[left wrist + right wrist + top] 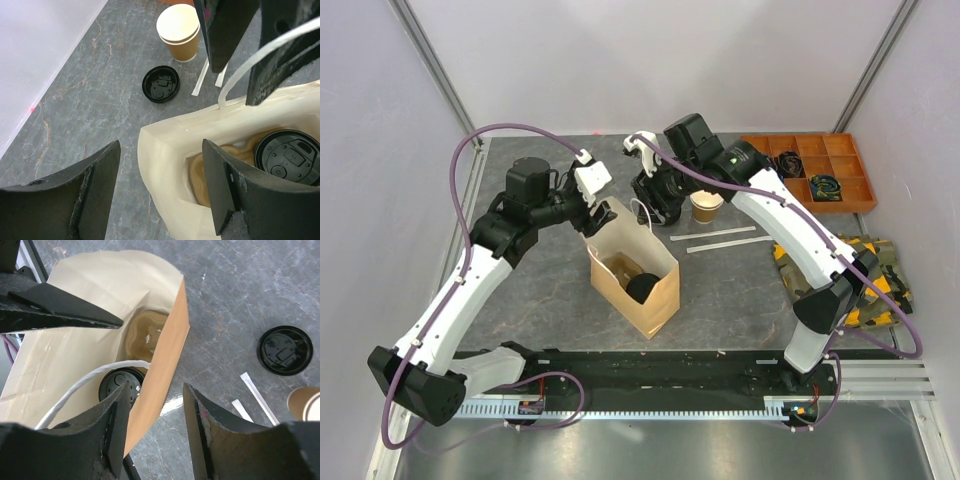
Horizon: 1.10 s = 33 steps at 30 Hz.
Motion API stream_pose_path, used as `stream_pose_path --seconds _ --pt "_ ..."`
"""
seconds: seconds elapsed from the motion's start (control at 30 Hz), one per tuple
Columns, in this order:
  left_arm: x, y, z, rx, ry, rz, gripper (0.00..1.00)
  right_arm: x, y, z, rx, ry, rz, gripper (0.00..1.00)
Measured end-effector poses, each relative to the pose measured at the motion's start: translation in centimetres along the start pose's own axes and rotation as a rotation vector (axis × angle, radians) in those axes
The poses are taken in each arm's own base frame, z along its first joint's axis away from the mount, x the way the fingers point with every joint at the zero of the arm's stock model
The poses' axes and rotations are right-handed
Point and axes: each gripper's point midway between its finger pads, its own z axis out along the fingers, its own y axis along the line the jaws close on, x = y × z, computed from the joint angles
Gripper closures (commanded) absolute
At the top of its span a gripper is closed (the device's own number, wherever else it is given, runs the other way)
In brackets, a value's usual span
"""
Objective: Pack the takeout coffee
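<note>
A tan paper bag (pixel 650 300) stands mid-table with a brown pulp carrier (pixel 618 266) inside. One coffee cup with a black lid (pixel 642 287) sits in the carrier; it also shows in the left wrist view (pixel 290 157) and the right wrist view (pixel 117 382). Another kraft cup (pixel 706 206) stands open on the table behind the bag, its black lid (pixel 160 84) lying loose beside it. My left gripper (pixel 160 150) is open, astride the bag's far-left rim (pixel 165 145). My right gripper (pixel 156 390) is open, astride the bag's far wall (pixel 165 355) by the white handle (pixel 80 390).
Two white paper-wrapped sticks (pixel 713 235) lie in front of the open cup. An orange compartment tray (pixel 820 170) sits at the back right. A camouflage cloth (pixel 865 270) lies at the right edge. White walls close the table's back and sides.
</note>
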Motion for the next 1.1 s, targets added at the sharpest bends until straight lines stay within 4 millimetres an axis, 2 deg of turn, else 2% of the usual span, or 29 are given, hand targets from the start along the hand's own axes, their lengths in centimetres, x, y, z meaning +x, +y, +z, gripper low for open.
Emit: stream_pose_path --seconds 0.1,0.3,0.5,0.57,0.67,0.7,0.83,0.9,1.0,1.1 --pt "-0.3 0.1 -0.1 -0.002 -0.007 0.002 0.27 -0.3 -0.4 -0.5 0.010 -0.008 0.006 0.43" --pt "-1.3 0.4 -0.2 -0.006 -0.026 -0.002 0.26 -0.4 -1.5 -1.8 0.034 -0.017 0.018 0.33" --pt "-1.2 0.2 0.2 0.015 -0.024 -0.008 0.26 -0.2 -2.0 -2.7 0.043 -0.020 0.008 0.32" --pt "-1.1 0.2 0.3 0.017 -0.021 -0.010 0.26 -0.1 -2.0 -2.9 0.044 -0.017 0.007 0.29" --pt "-1.2 0.2 0.3 0.017 -0.022 -0.010 0.19 -0.1 -2.4 -3.6 0.043 -0.021 0.006 0.22" --pt "-1.4 0.3 0.3 0.014 -0.024 -0.010 0.14 -0.2 -3.0 -4.1 0.052 -0.028 0.004 0.20" --pt "-3.2 1.8 0.0 -0.004 -0.049 -0.030 0.10 -0.8 -6.8 -7.5 0.145 -0.072 -0.006 0.19" --pt "-4.3 3.1 -0.2 -0.021 -0.064 -0.046 0.09 -0.4 -8.8 -9.3 0.198 -0.078 -0.011 0.19" --pt "-6.0 5.6 -0.6 -0.063 -0.089 -0.082 0.09 1.9 -12.0 -12.0 0.272 -0.031 -0.032 0.20" --pt "-7.3 7.9 -1.3 -0.110 -0.113 -0.117 0.09 5.0 -14.5 -13.0 0.311 0.060 -0.101 0.26"
